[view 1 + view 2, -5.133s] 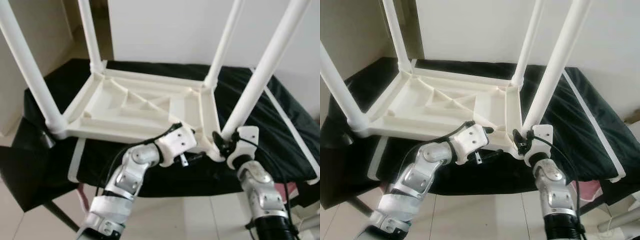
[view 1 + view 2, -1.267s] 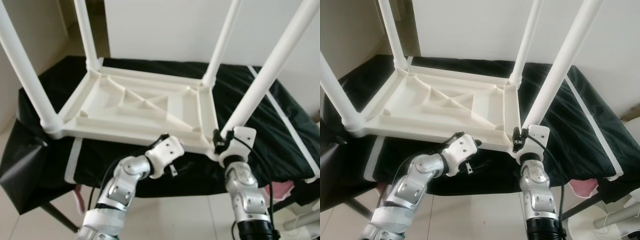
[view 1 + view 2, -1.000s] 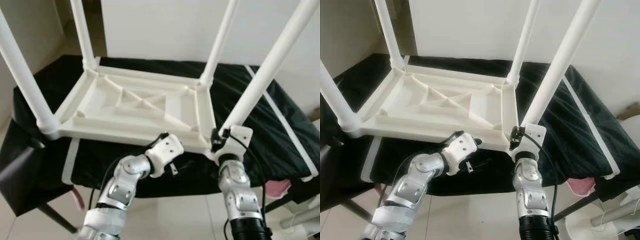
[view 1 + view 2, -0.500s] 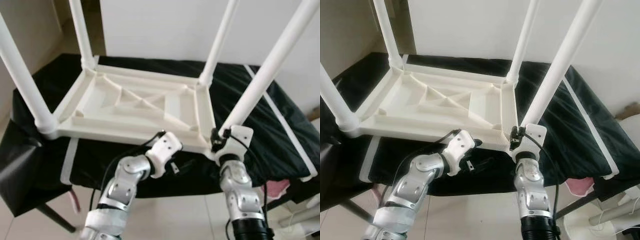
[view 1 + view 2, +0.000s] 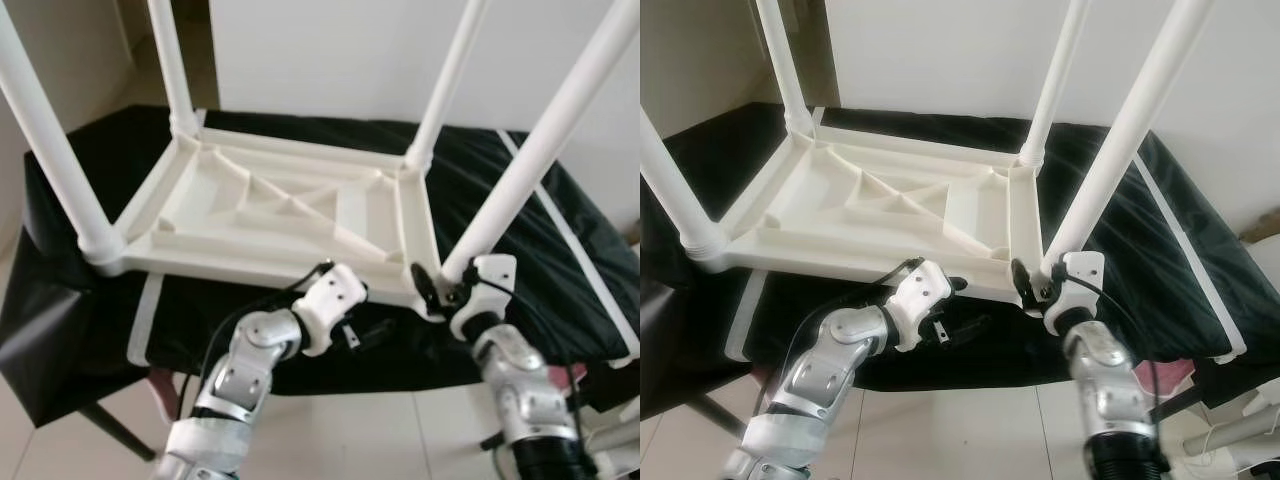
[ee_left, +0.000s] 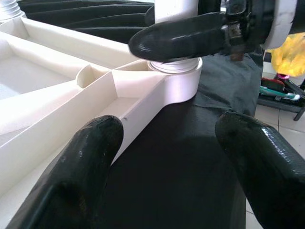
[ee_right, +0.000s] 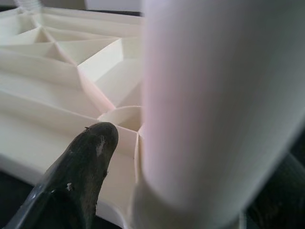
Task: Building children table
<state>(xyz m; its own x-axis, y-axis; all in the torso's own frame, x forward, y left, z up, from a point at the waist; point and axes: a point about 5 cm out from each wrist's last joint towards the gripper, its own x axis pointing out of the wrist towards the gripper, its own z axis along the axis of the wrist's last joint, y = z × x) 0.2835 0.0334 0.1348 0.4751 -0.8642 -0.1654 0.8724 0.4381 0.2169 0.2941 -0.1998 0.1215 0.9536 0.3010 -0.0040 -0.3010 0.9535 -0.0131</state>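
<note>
- Bright, even daylight, seemingly from the upper left; soft shadows.
- Mild haze and softness throughout.
- Right wrist view blurred, white leg out of focus.

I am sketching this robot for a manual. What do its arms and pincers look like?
Both arms are segmented silver metal with white wrist housings and black cables. The left pincer and right pincer each have two long, rounded, glossy black fingers.
</note>
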